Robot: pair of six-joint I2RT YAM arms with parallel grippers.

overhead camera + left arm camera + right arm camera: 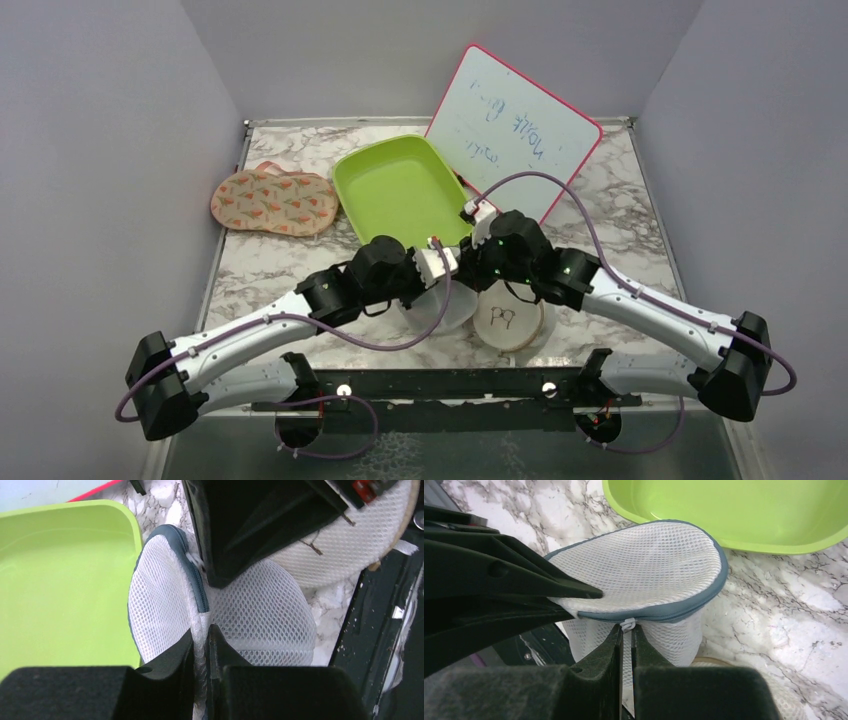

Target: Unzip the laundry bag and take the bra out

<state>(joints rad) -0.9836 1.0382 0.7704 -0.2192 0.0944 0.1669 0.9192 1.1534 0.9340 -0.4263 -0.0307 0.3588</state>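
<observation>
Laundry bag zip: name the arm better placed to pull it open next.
Right. The right gripper pinches the white zip pull on the grey-blue rim of the laundry bag; the left gripper only clamps mesh.

whiteboard (pixel 515 125): blue handwriting, upside down, unreadable | beige disc (pixel 520 330): black glasses sign; no other text

You see the laundry bag (pixel 644 565) in white mesh cloth, the green tub (pixel 734 505) in smooth, glossy plastic.

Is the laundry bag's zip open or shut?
Shut where visible: the zip rim of the laundry bag shows no gap; right gripper pinches its white pull. Rest hidden.
</observation>
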